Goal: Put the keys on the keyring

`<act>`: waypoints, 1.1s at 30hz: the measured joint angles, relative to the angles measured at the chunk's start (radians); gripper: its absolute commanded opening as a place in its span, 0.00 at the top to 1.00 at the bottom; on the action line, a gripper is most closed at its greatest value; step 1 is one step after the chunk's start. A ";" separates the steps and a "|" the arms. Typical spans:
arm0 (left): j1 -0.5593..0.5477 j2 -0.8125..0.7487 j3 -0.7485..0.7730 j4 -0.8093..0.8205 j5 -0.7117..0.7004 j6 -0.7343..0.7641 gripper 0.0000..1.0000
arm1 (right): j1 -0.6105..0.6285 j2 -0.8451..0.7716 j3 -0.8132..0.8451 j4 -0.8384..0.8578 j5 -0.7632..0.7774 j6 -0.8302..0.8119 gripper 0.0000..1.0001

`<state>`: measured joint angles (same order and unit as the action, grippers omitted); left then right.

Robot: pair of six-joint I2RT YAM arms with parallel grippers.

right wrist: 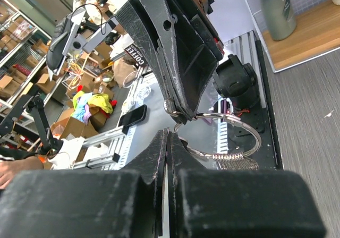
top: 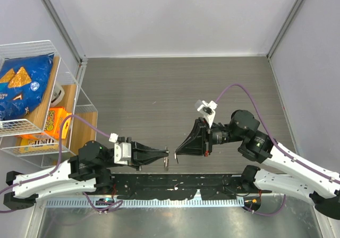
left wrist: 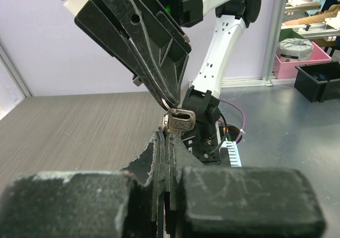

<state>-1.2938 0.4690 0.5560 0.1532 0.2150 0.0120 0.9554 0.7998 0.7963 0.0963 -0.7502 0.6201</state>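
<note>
Gripping: right claw (top: 177, 153) closed on a key (right wrist: 256, 134), left claw (top: 166, 154) closed on the keyring (left wrist: 181, 120). Tips nearly meet over the table's (top: 159, 89) near edge; a small gap still parts key and keyring.

Bright, even light from overhead leaves only faint, soft shadows on the grey table (top: 159, 89) under the left claw (top: 166, 154) and right claw (top: 177, 153), while in each wrist view the nearest fingers (left wrist: 69, 206) loom dark and slightly blurred below the sharper tips.

Closed jaws' tip apparently pinching keyring (right wrist: 218, 116).
</note>
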 measured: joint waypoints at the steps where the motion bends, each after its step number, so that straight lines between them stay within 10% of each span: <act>1: 0.000 0.000 0.000 0.004 0.003 0.000 1.00 | 0.004 0.004 0.000 0.004 0.000 0.007 0.94; 33: 0.000 -0.018 -0.001 0.015 0.018 0.022 1.00 | 0.040 0.093 0.000 0.078 0.023 0.093 0.94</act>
<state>-1.2938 0.4515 0.5549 0.1684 0.2329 0.0338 0.9958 0.8928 0.7967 0.1741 -0.7269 0.7132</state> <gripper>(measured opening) 0.030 0.061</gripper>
